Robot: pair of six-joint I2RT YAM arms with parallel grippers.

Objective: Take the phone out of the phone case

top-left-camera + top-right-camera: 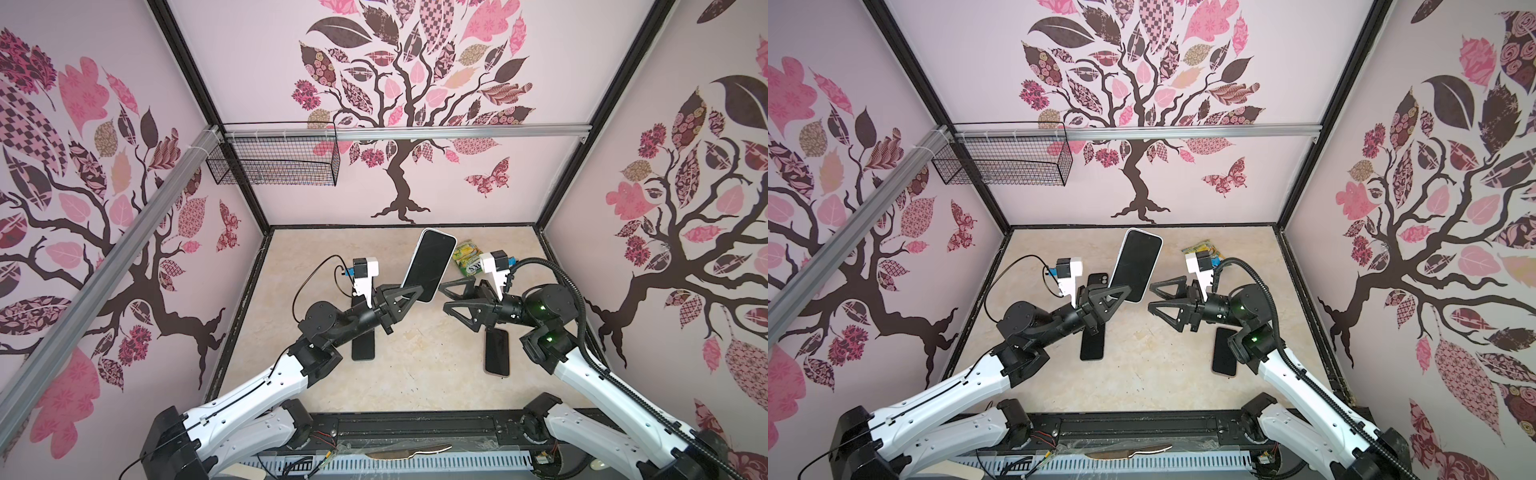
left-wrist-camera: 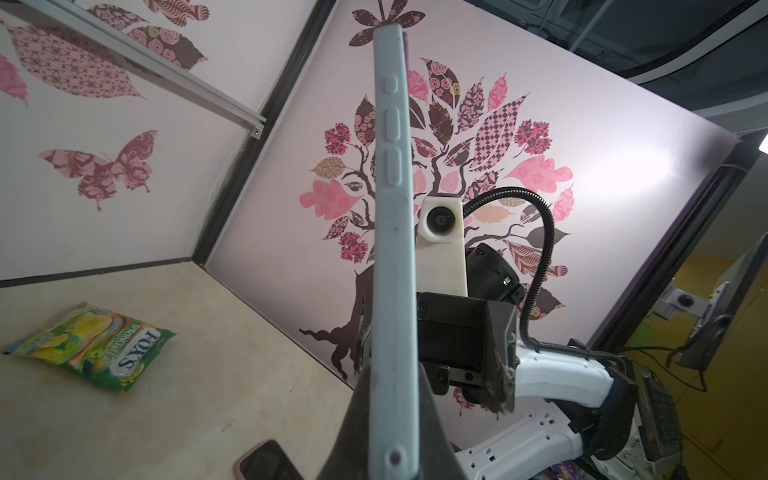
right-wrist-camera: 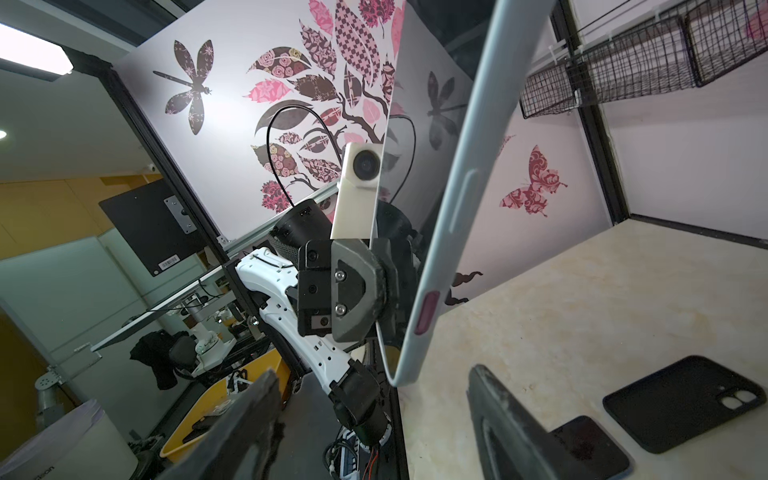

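Observation:
A phone (image 1: 430, 266) (image 1: 1137, 266) with a dark screen sits in a pale blue phone case (image 2: 392, 249) (image 3: 465, 208) and is held tilted above the table. My left gripper (image 1: 415, 291) (image 1: 1121, 293) (image 2: 392, 415) is shut on its lower end, one finger on each face. My right gripper (image 1: 444, 297) (image 1: 1150, 297) (image 3: 374, 399) is open just right of that end. The cased phone's lower corner hangs just short of its fingertips, touching neither. Purple shows through the case's side cut-outs.
On the table under the left arm lie a black phone (image 1: 363, 345) (image 1: 1092, 340) and an empty black case (image 1: 1098, 282) (image 3: 685, 403). A pink-rimmed phone (image 1: 497, 353) (image 2: 266, 461) lies by the right arm. At the back are a green candy bag (image 1: 467, 259) (image 2: 95, 345) and a wall-mounted wire basket (image 1: 274, 162).

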